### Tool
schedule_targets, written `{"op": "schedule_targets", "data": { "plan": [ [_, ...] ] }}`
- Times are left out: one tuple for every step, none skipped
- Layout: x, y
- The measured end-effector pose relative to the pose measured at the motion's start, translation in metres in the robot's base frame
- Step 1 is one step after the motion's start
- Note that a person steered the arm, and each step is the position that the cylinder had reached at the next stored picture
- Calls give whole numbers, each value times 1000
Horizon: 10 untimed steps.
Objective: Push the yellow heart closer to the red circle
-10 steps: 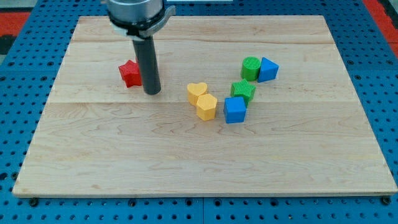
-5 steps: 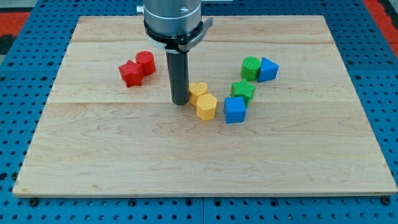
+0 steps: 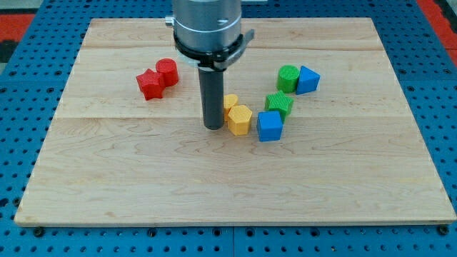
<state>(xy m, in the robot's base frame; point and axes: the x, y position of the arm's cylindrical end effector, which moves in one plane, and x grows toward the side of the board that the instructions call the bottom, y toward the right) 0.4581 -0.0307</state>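
Note:
The yellow heart (image 3: pixel 231 102) lies near the board's middle, partly hidden behind my rod. A yellow hexagon block (image 3: pixel 240 120) touches it on the lower right. My tip (image 3: pixel 213 126) rests on the board just left of both yellow blocks, close against them. The red circle (image 3: pixel 167 72) stands at the upper left, touching a red star (image 3: pixel 149 84) on its lower left. The tip is to the right of and below the red circle.
A green block (image 3: pixel 280 104) and a blue block (image 3: pixel 270 126) sit just right of the yellow blocks. A green cylinder (image 3: pixel 288 77) and a blue block (image 3: pixel 308 79) stand further up on the right. The wooden board (image 3: pixel 228 193) lies on a blue pegboard.
My rod moved right from beside the red blocks to the left side of the yellow blocks, uncovering the red circle. The yellow blocks shifted slightly to the right.

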Motion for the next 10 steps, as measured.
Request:
{"op": "schedule_targets", "data": {
  "plan": [
    [36,2],
    [49,24],
    [44,30],
    [16,16],
    [-20,15],
    [-57,10],
    [-65,6],
    [-53,11],
    [-48,19],
    [-61,23]
  ]
}}
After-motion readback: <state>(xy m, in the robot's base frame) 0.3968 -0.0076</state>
